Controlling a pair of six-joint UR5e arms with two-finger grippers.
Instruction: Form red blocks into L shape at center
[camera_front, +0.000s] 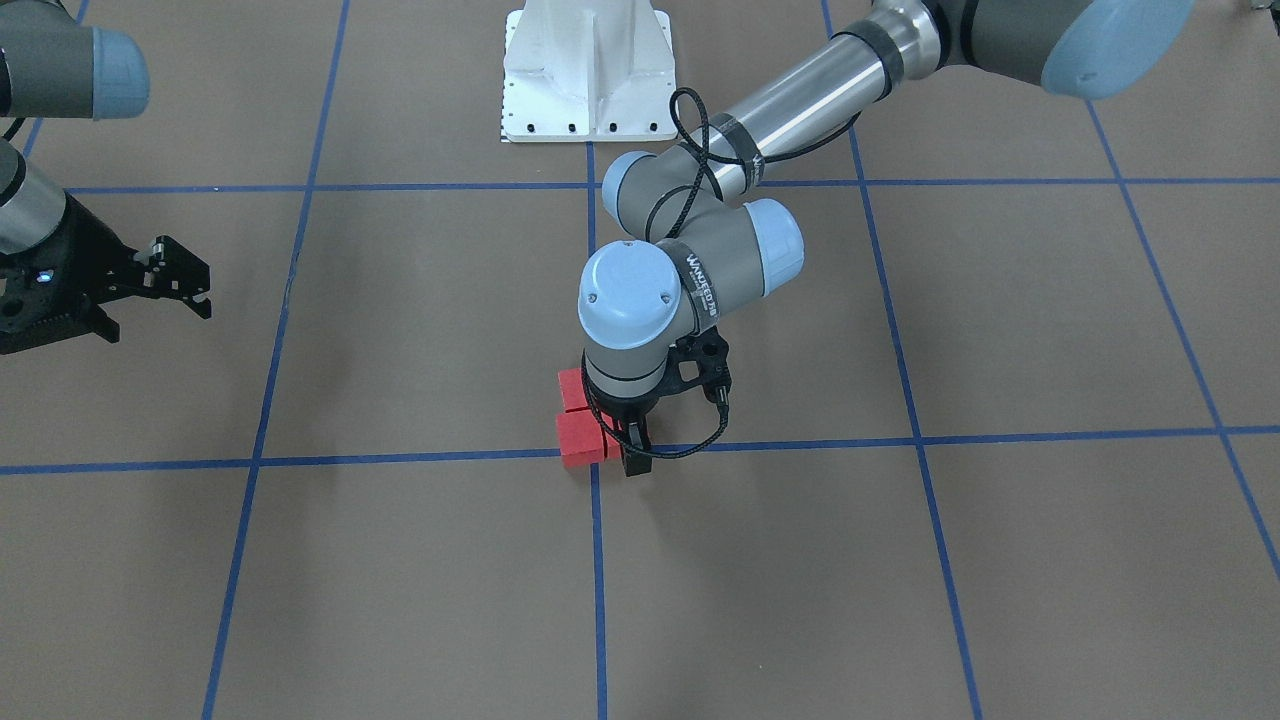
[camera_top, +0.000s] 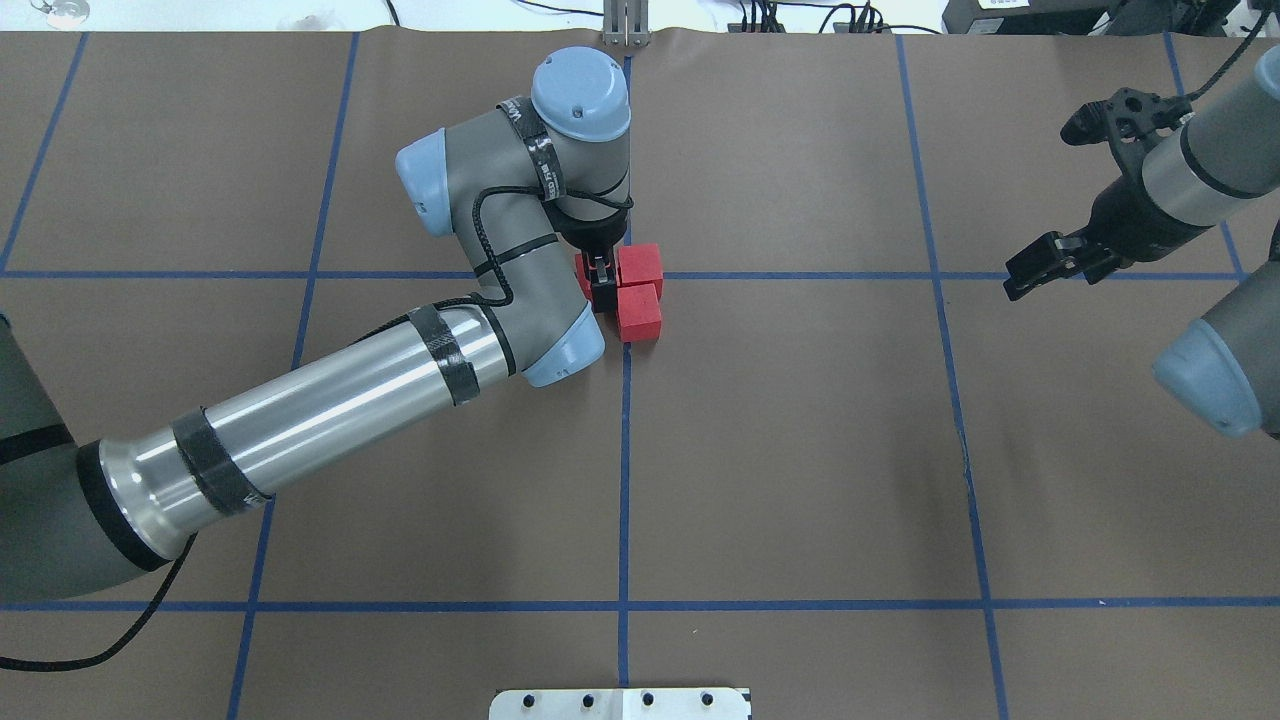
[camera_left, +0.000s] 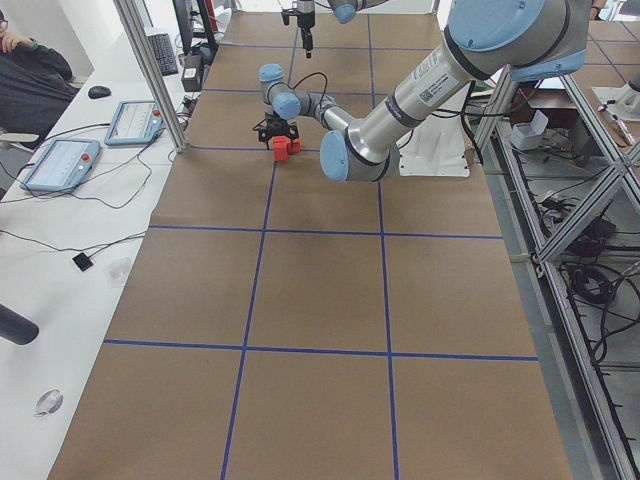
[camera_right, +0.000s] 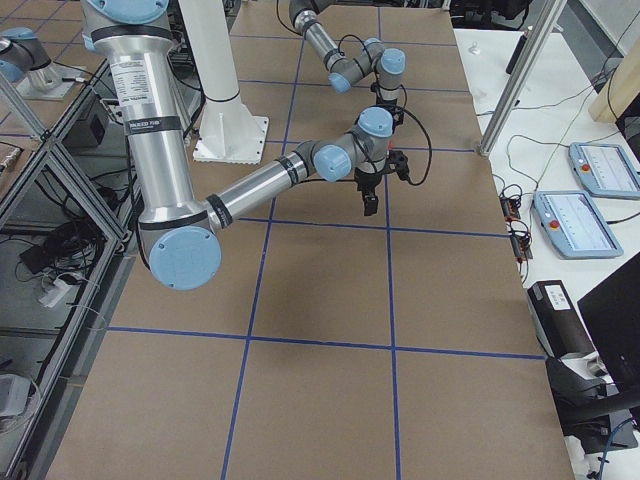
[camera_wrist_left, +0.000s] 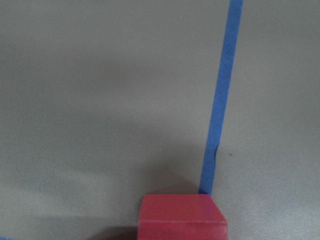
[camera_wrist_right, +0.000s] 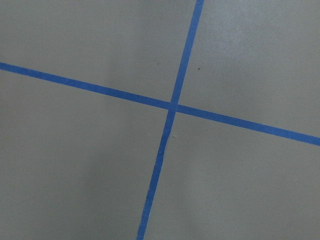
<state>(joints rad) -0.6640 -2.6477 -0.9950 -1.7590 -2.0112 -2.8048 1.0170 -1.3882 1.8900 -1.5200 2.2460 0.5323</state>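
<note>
Three red blocks sit at the center crossing (camera_top: 627, 276). Two of them (camera_top: 640, 265) (camera_top: 638, 312) stand side by side and touching, also in the front view (camera_front: 580, 440) (camera_front: 574, 388). The third red block (camera_front: 612, 443) touches them at the corner, so the three make an L, and it is mostly hidden under my left wrist. My left gripper (camera_front: 622, 447) points straight down with its jaws open at this third block, which is on the surface. It also fills the bottom edge of the left wrist view (camera_wrist_left: 182, 216). My right gripper (camera_front: 160, 318) is open, empty and raised, far from the blocks.
The white robot base plate (camera_front: 587, 70) stands at the robot's edge of the table. The right wrist view shows another blue-line crossing (camera_wrist_right: 172, 105), not the center. In the exterior left view, tablets and cables lie on the white bench (camera_left: 60, 165) beside the table.
</note>
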